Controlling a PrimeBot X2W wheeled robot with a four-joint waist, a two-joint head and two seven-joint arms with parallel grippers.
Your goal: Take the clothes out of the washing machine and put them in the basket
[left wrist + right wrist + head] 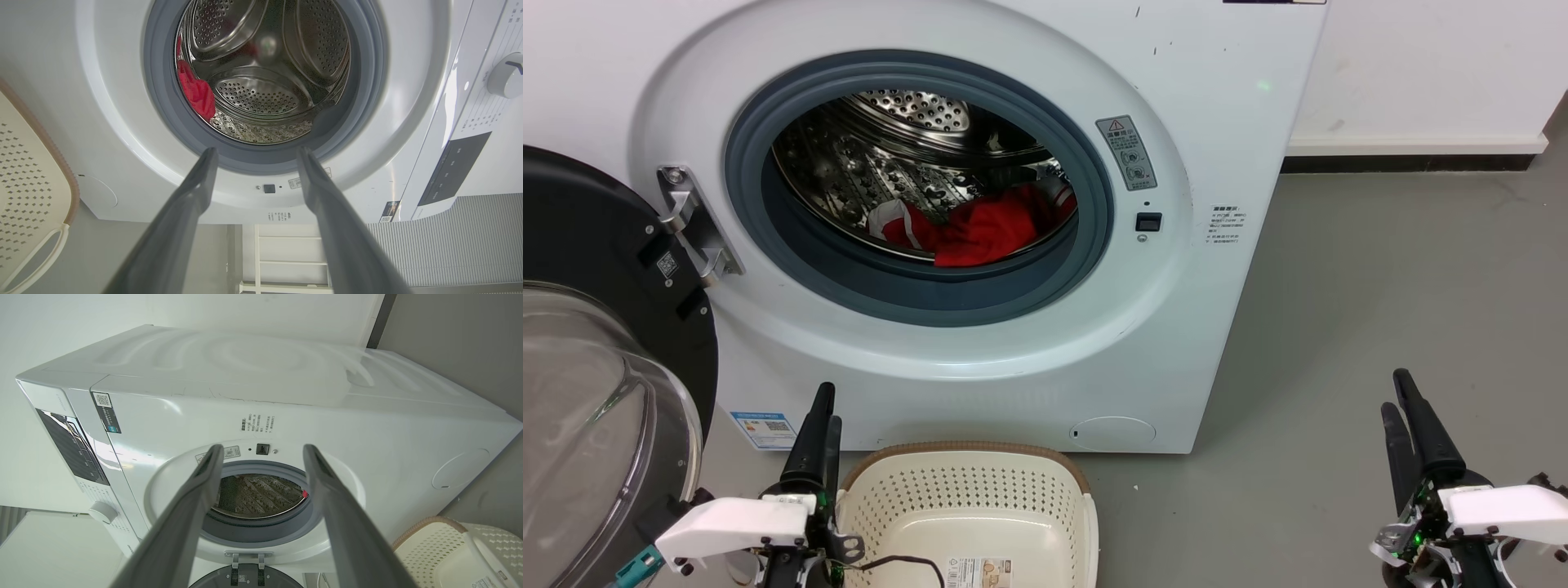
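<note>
The white washing machine (1217,98) stands with its door (596,343) swung open to the left. Red clothes (984,229) with white trim lie at the bottom of the steel drum; a red fold of the clothes (198,94) shows at the drum's left edge in the left wrist view. The cream basket (968,498) sits on the floor right in front of the machine. My left gripper (821,412) is open beside the basket's left rim, nothing between its fingers. My right gripper (1398,400) is open over the floor to the right of the machine, also holding nothing.
The glass door (596,425) juts out at the left, close to my left arm. Grey floor (1380,286) spreads to the right of the machine, up to a white wall with a dark skirting (1413,162). A paper label (978,572) lies on the basket's base.
</note>
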